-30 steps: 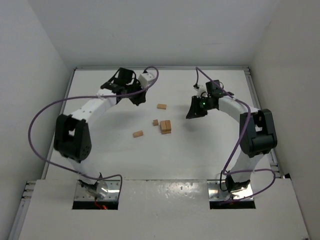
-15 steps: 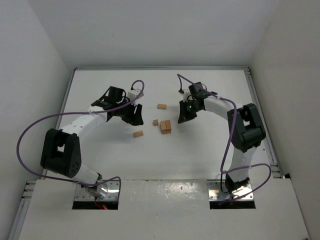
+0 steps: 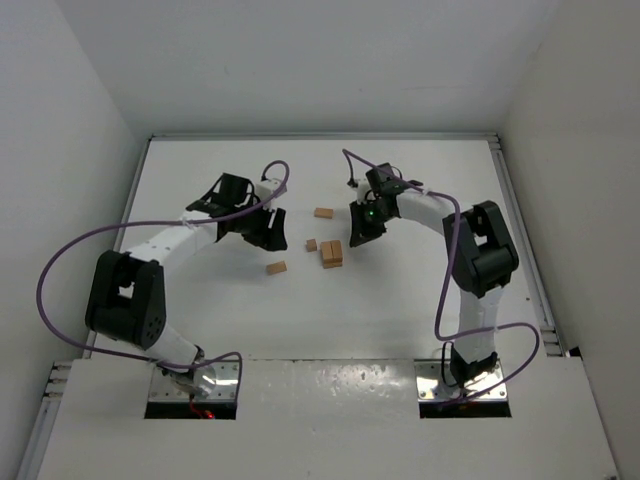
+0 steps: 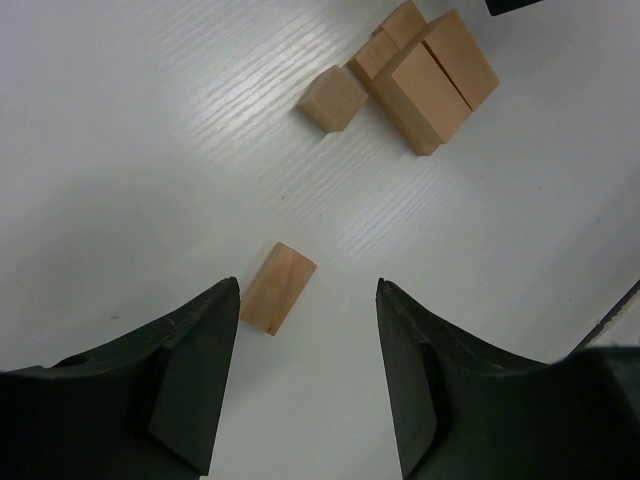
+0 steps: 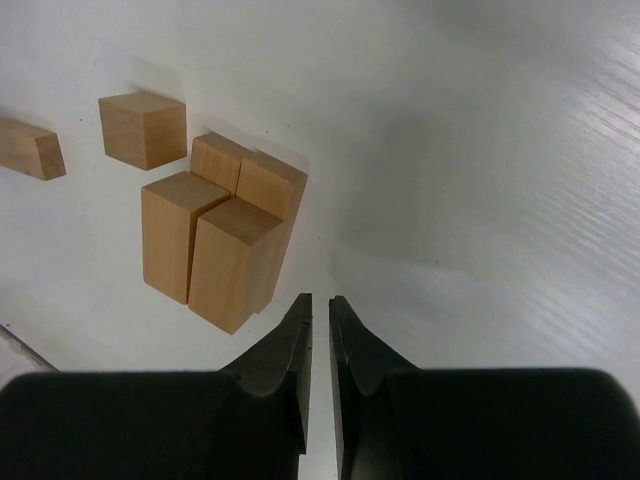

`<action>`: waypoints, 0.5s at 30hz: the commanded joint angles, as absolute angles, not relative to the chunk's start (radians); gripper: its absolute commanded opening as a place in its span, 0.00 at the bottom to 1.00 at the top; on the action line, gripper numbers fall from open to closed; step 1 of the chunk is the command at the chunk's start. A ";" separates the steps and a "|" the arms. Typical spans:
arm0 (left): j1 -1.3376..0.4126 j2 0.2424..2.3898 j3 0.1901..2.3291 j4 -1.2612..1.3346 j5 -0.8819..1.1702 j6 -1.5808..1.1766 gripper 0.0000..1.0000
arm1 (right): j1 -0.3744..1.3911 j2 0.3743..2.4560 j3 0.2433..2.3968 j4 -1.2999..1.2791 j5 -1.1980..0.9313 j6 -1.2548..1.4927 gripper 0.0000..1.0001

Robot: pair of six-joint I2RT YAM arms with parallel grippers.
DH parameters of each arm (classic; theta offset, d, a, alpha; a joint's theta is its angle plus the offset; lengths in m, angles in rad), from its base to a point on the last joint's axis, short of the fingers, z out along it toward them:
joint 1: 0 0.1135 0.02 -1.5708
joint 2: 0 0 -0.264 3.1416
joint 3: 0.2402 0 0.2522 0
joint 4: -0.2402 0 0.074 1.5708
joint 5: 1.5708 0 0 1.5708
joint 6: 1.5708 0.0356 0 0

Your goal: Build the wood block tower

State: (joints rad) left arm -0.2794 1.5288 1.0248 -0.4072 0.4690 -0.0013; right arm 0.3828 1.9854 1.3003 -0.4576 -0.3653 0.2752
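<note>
Top view, tower point(image 3: 331, 253): four tan blocks packed tight, mid-table point(image 3: 400, 300).
Top view, loose blocks: cube point(image 3: 311, 244) just off the tower's 10 o'clock; flat block point(image 3: 276, 267) at its 8 o'clock; far block point(image 3: 323, 212) at 12 o'clock, apart.
Top view, arms: left gripper point(image 3: 268, 230) at the tower's 10 o'clock, right gripper point(image 3: 360, 232) near its 1 o'clock.
Left wrist, jaws: released, spread wide, empty; flat block point(image 4: 278, 288) lies on the table by the left-hand finger.
Right wrist, jaws: clenched to a slit, gripping nothing; tower point(image 5: 225, 230) at 10 o'clock of the tips, not touching.
</note>
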 commanded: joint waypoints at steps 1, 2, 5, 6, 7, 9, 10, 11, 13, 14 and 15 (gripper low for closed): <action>-0.270 1.543 1.063 -0.385 0.476 -0.018 0.63 | 0.400 1.996 1.348 -0.465 -0.353 0.261 0.12; -0.270 1.543 1.072 -0.385 0.476 -0.018 0.64 | 0.396 1.996 1.348 -0.468 -0.353 0.259 0.14; -0.270 1.554 1.072 -0.385 0.476 -0.018 0.66 | 0.400 2.002 1.351 -0.468 -0.356 0.259 0.16; -0.270 1.563 1.072 -0.385 0.476 -0.028 0.67 | 0.400 2.005 1.354 -0.469 -0.353 0.255 0.16; -0.270 1.563 1.081 -0.385 0.476 -0.028 0.67 | 0.405 2.008 1.359 -0.471 -0.354 0.255 0.18; -0.270 1.572 1.081 -0.385 0.476 -0.028 0.67 | 0.408 2.014 1.362 -0.471 -0.354 0.256 0.19; -0.270 1.572 1.081 -0.385 0.476 -0.028 0.67 | 0.407 2.017 1.368 -0.475 -0.356 0.255 0.19; -0.270 1.572 1.081 -0.385 0.476 -0.028 0.67 | 0.407 2.020 1.373 -0.480 -0.356 0.255 0.19; -0.270 1.572 1.091 -0.385 0.476 -0.037 0.67 | 0.410 2.023 1.374 -0.477 -0.356 0.253 0.21; -0.270 1.572 1.091 -0.385 0.476 -0.037 0.67 | 0.408 2.023 1.376 -0.477 -0.354 0.253 0.22; -0.270 1.572 1.091 -0.385 0.476 -0.037 0.67 | 0.411 2.022 1.377 -0.480 -0.357 0.253 0.22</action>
State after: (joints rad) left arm -0.2794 1.5745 1.0519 -0.4023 0.4694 -0.0189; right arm 0.3992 2.0140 1.3357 -0.4808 -0.3649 0.2607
